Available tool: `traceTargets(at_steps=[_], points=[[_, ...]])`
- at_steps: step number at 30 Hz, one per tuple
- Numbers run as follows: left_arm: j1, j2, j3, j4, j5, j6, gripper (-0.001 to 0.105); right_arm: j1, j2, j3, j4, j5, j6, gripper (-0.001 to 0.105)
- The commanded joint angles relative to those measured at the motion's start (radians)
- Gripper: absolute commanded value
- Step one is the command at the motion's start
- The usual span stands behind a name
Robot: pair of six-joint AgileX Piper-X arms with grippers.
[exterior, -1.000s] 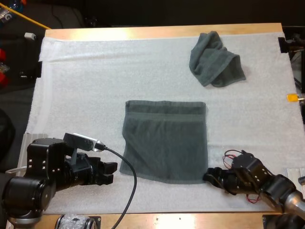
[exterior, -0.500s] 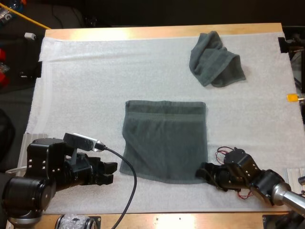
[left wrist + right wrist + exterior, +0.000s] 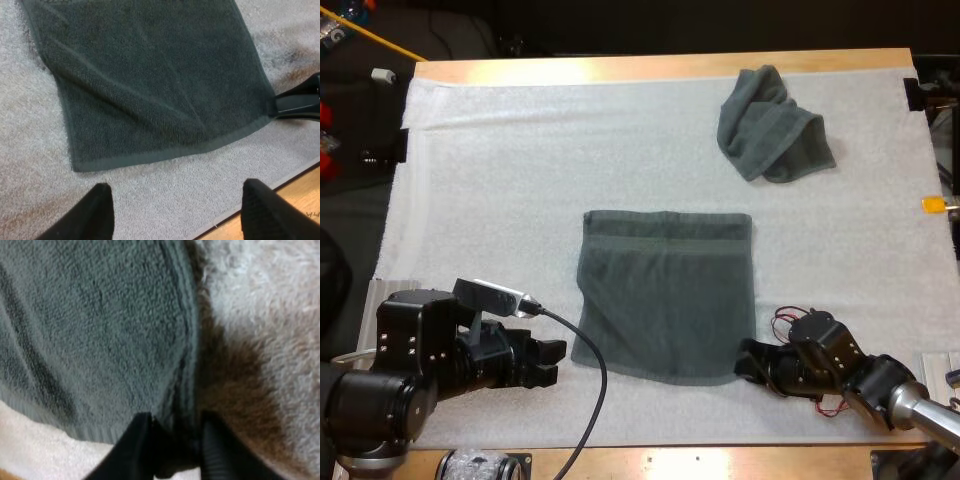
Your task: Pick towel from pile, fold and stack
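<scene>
Lying flat, your towel point(image 3: 665, 295) has its corner hem clamped between your right fingers point(image 3: 134, 446); your left fingers point(image 3: 90, 214) stand wide apart, well above the table.

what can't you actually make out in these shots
High view: the crumpled towel hides its inner layers and underside in its own folds.
Left wrist view: the flat towel has its far part cut off by the picture's edge.
Right wrist view: how much of the flat towel's corner the right gripper holds is hidden behind its fingers.
</scene>
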Motion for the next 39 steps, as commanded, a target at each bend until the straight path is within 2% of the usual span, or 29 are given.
traceTargets(at_steps=[1,8,17,21,27,39], points=[[-0.004,0.003,-0.005,0.005,0.008,-0.006,0.054,0.004,0.002,-0.002,-0.005,-0.016,-0.003,0.012],[-0.004,0.009,0.011,-0.014,0.008,-0.006,0.054,0.004,-0.013,-0.015,0.027,-0.018,-0.074,0.0],[-0.004,0.068,0.135,-0.106,0.024,-0.02,0.054,0.004,-0.057,-0.103,0.271,0.055,-0.236,0.001],[-0.004,0.118,0.188,-0.163,0.035,-0.024,0.054,0.004,-0.057,-0.131,0.335,0.064,-0.256,0.001],[-0.004,0.224,0.26,-0.221,0.063,-0.024,0.054,0.004,-0.057,-0.134,0.345,0.064,-0.256,0.001],[-0.004,0.506,0.281,-0.337,0.092,0.002,0.054,0.004,-0.057,-0.134,0.345,0.061,-0.249,0.001]])
